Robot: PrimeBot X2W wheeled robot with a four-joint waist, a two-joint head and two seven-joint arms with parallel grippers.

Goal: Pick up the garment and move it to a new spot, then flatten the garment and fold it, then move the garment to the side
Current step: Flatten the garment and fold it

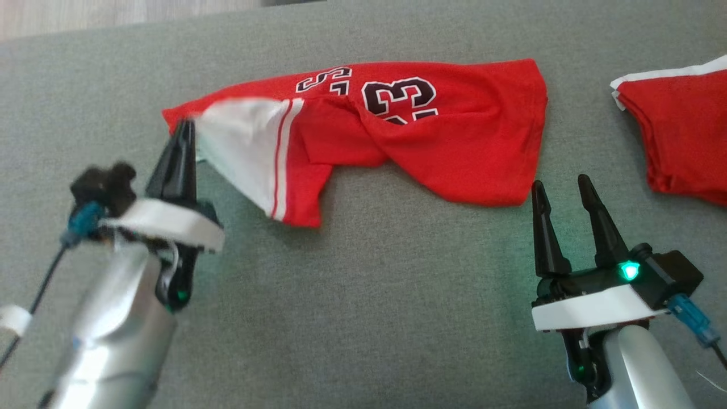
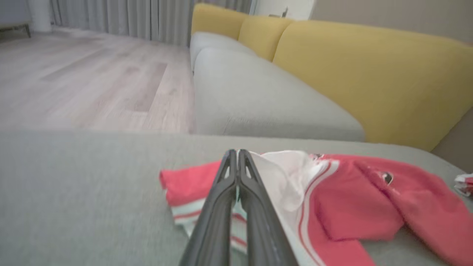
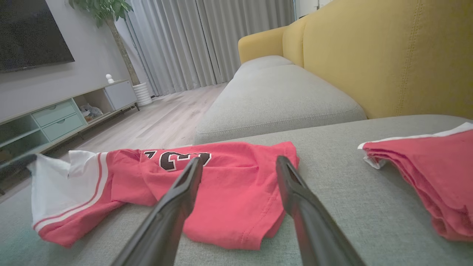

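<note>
The garment (image 1: 454, 142) is a red jersey with black-and-white numbers and a white striped sleeve, lying crumpled across the grey cushion (image 1: 363, 312). My left gripper (image 1: 184, 128) is shut on the white sleeve's edge at the garment's left end, and the fabric is drawn up toward its tips. In the left wrist view the closed fingers (image 2: 236, 153) lie over the white sleeve of the garment (image 2: 351, 207). My right gripper (image 1: 559, 184) stands open just off the garment's lower right hem, holding nothing. The right wrist view has the garment (image 3: 229, 184) just beyond the open gripper (image 3: 240, 164).
A second red garment with white trim (image 1: 687, 130) lies folded at the right edge, also in the right wrist view (image 3: 425, 166). A yellow sofa back (image 3: 388, 55) rises behind the cushions. Wooden floor (image 2: 74, 81) and a TV cabinet (image 3: 55, 114) lie beyond the far edge.
</note>
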